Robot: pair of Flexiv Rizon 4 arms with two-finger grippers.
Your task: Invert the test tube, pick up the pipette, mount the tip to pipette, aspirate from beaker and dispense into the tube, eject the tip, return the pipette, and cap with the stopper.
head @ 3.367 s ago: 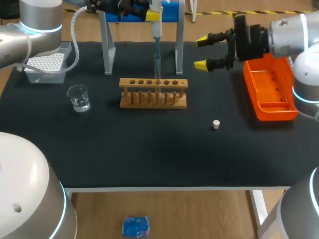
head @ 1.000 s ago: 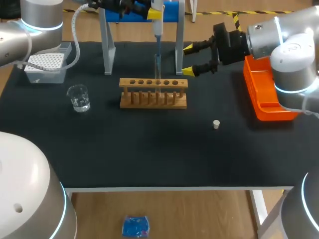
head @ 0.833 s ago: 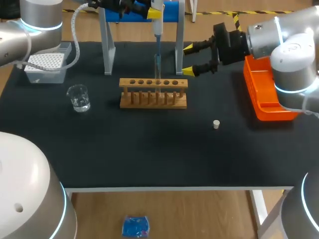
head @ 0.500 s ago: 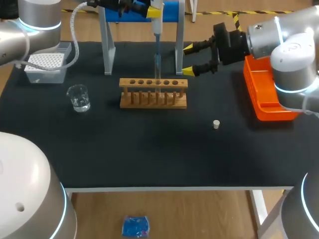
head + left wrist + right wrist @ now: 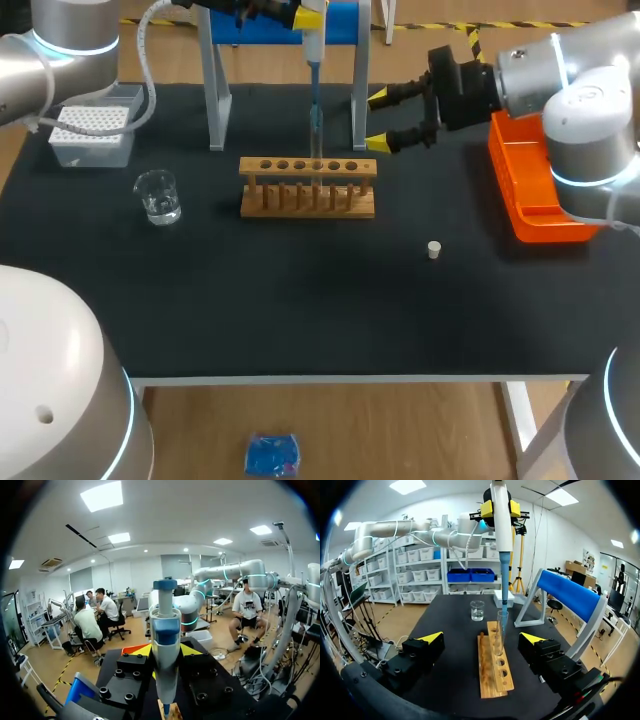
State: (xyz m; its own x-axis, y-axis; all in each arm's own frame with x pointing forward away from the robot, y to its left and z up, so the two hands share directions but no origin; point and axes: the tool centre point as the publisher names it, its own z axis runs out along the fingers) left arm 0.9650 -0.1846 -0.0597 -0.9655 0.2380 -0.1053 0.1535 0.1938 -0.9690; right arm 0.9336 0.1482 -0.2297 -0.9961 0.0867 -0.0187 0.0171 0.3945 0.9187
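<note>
A wooden rack [image 5: 308,187] stood almost directly below the left claw [image 5: 166,652] and just ahead of the right claw [image 5: 382,120]. The left claw was clamped on the pipette [image 5: 313,45], held upright high above the rack. The right claw's fingers stood apart, with nothing between them. A beaker [image 5: 157,196] holding clear liquid sat well off to the side of the left claw. The test tube [image 5: 499,632] stood mouth-up in the rack, and the pipette's blue tip [image 5: 504,587] pointed down at its mouth (whether the tip was inside could not be told). A small white stopper [image 5: 434,250] lay on the table, apart from the right claw and nearer the robot.

Judging by this layout, inverting the tube, picking up the pipette, mounting the tip and aspirating looked done, and dispensing was the step in hand. Ejecting the tip, returning the pipette and capping remained.
</note>
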